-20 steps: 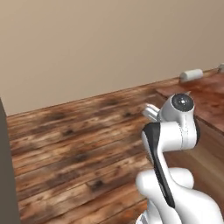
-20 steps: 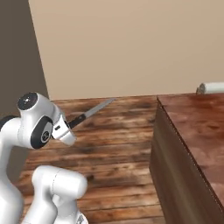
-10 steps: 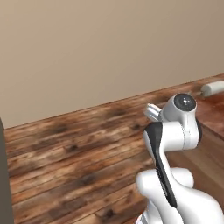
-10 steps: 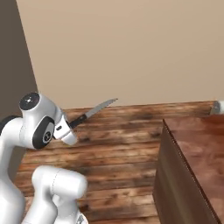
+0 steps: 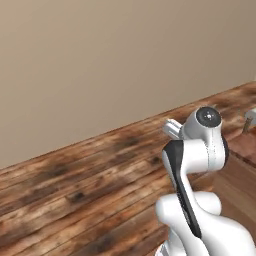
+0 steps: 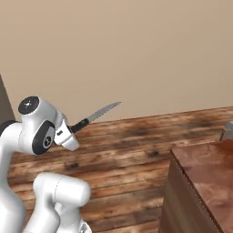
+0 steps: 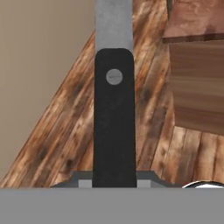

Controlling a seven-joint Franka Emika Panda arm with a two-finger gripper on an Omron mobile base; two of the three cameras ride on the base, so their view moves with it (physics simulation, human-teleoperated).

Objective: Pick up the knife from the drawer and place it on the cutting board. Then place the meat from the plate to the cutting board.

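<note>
While the white robot arm stands over the brown wooden plank floor (image 6: 136,150), its claw (image 6: 69,132) is pinched tight on the small slim knife with the black handle and thin grey blade (image 6: 95,116). In the right base view the knife sticks out from the claw and points up and to the right, toward the plain tan wall (image 6: 136,54). The blade is up in the air, touching nothing else.

In the hand view the black handle (image 7: 114,122) runs straight up the middle, with a small round grey rivet near its top. The grey blade goes on past the top edge. The handle's lower end sits between the claw's tips.

A reddish-brown wooden counter (image 6: 205,182) stands at the lower right of the right base view, well apart from the knife. In the hand view it is at the upper right (image 7: 197,65).
</note>
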